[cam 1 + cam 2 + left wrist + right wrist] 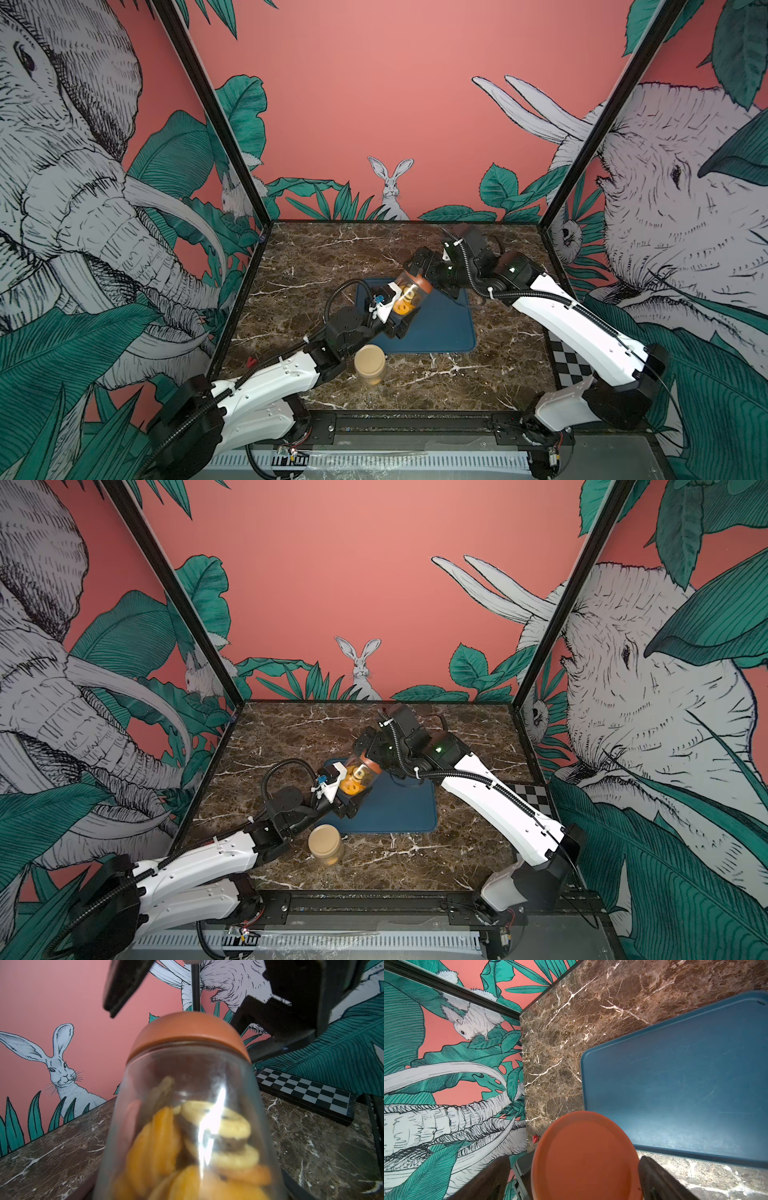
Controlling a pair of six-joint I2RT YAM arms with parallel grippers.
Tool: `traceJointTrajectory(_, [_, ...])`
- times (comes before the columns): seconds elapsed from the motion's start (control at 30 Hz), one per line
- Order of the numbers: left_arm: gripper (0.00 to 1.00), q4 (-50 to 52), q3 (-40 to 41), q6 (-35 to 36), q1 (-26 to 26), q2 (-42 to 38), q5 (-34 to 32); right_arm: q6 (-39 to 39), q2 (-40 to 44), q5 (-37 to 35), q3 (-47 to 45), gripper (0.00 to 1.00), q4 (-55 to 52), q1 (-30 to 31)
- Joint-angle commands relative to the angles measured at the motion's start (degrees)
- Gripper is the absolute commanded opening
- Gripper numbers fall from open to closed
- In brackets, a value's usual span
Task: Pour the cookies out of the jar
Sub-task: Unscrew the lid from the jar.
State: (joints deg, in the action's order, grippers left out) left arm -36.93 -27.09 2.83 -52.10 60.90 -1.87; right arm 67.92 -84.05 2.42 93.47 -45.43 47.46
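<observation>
While the clear plastic jar (412, 292) of small orange-yellow cookies (158, 1147) is held clamped in the left gripper (397, 316), tilted above the flat blue tray (685, 1074), its round terracotta lid (583, 1153) is straddled by the wide-apart right gripper (576, 1180), so closing and unscrewing seem required next.

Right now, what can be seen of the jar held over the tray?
The jar is a clear, round-shouldered cylinder, plastic or glass, closed by a smooth brown lid. Orange-yellow cookies, some dark, fill its lower part. It hangs tilted over the blue tray, lid end raised. The left gripper clamps its body; the right gripper, open, straddles the lid, contact unclear.
</observation>
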Motion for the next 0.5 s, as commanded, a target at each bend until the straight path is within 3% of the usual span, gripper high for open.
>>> traceJointTrajectory(0.0, [0.0,-7.95,-2.09,0.69,-0.37,-2.64,-0.57,8.47,0.37,-1.27,-0.45,0.99,1.4,-0.08])
traceJointTrajectory(0.27, [0.0,-9.1,-1.53,0.42,-0.39,-2.98,-1.05,6.25,1.48,-4.04,1.14,0.99,-4.07,-0.13])
traceJointTrajectory(0.47, [0.0,-9.87,-1.14,-0.29,-0.38,-2.99,-1.46,6.43,1.96,-3.3,-0.4,0.99,-1.92,-0.17])
